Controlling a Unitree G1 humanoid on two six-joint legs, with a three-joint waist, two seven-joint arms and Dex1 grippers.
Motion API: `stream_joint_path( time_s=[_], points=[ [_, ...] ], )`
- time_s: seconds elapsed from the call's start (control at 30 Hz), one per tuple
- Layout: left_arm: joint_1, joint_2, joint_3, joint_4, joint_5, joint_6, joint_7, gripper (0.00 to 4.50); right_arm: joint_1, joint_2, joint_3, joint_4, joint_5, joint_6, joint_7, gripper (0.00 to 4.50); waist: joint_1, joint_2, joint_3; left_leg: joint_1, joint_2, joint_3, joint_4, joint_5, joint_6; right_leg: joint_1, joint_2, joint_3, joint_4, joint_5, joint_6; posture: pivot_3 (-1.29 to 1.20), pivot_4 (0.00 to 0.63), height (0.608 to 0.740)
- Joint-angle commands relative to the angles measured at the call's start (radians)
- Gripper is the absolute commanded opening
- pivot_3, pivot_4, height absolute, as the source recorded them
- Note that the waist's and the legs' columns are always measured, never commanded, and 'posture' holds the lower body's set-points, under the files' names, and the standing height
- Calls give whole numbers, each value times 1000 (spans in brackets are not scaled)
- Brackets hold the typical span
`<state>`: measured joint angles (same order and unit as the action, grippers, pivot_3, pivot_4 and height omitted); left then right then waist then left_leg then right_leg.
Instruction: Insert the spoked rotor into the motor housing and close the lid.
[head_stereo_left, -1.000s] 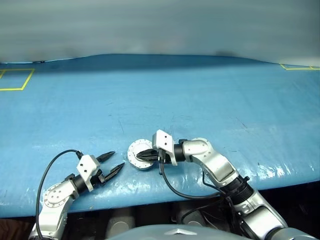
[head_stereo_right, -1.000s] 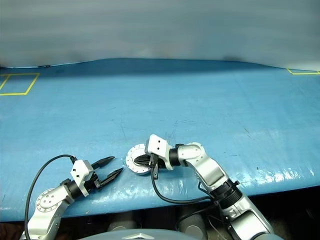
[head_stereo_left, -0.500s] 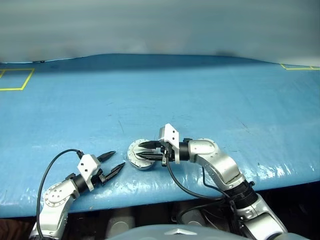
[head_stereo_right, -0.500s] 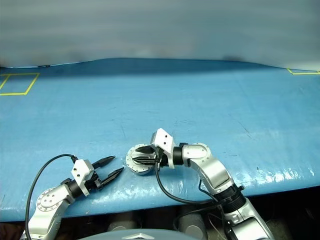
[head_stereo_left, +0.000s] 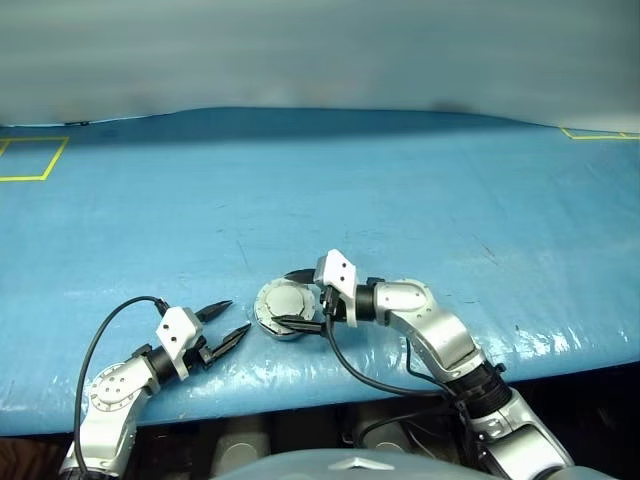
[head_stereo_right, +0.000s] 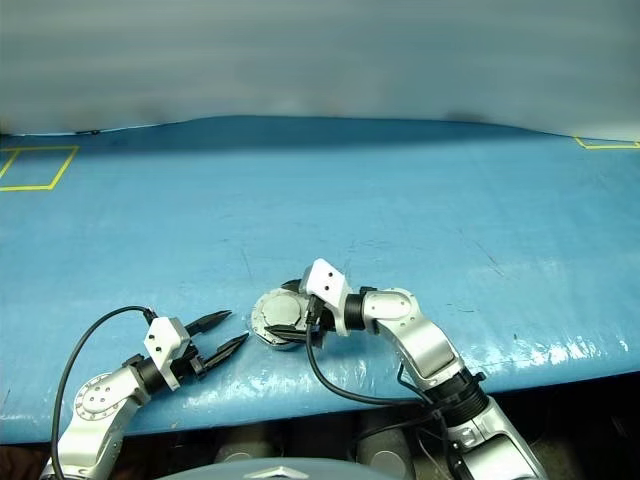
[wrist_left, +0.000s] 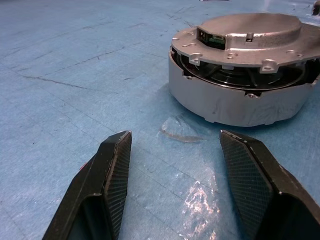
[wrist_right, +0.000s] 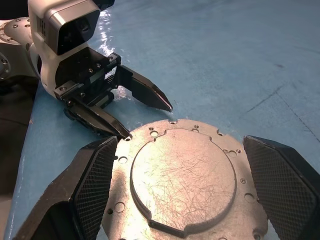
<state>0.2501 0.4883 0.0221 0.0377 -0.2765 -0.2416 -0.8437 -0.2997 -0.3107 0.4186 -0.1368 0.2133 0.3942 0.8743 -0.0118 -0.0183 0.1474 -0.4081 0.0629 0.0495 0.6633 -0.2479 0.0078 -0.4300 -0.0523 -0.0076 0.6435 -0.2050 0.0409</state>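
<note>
The motor housing (head_stereo_left: 283, 308) stands on the blue table (head_stereo_left: 420, 190) near its front edge, the lid (wrist_right: 182, 181) on top, grey face up. The right gripper (head_stereo_left: 298, 298) is spread wide, 1 finger either side. The left gripper (head_stereo_left: 226, 325), spread and empty, hovers just beside.
</note>
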Motion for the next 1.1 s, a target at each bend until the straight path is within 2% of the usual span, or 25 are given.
stream_joint_path(
  time_s=[0.03, 0.3, 0.47, 0.77, 1.1],
  points=[
    [2, 5, 8, -23, 3, -8, 2, 2961, -1, 4, 7, 4, -15, -27, -3, 4231, 0, 0, 0, 0, 0, 0, 0, 0, 0, 0, 0, 0, 0, 0, 0, 0, 150, 740],
    [7, 3, 6, -18, 8, -12, 8, 2961, 17, 1, 13, 19, -15, -16, 11, 4231, 0, 0, 0, 0, 0, 0, 0, 0, 0, 0, 0, 0, 0, 0, 0, 0, 150, 740],
    [8, 2, 6, -18, 11, -14, 14, 2961, 19, 3, 14, 30, -15, -16, 12, 3052, 0, 0, 0, 0, 0, 0, 0, 0, 0, 0, 0, 0, 0, 0, 0, 0, 150, 740],
    [8, 0, 4, -19, 11, -14, 18, 2961, 11, 31, -12, -18, 36, 69, -9, 3015, 0, 0, 0, 0, 0, 0, 0, 0, 0, 0, 0, 0, 0, 0, 0, 0, 150, 740],
    [4, -6, 0, -20, 15, -12, 23, 2961, -12, 19, 33, -21, -43, 104, -58, 3015, -1, 0, 0, 0, 0, 0, 0, 0, 0, 0, 0, 0, 0, 0, 0, 0, 150, 740]
  ],
)
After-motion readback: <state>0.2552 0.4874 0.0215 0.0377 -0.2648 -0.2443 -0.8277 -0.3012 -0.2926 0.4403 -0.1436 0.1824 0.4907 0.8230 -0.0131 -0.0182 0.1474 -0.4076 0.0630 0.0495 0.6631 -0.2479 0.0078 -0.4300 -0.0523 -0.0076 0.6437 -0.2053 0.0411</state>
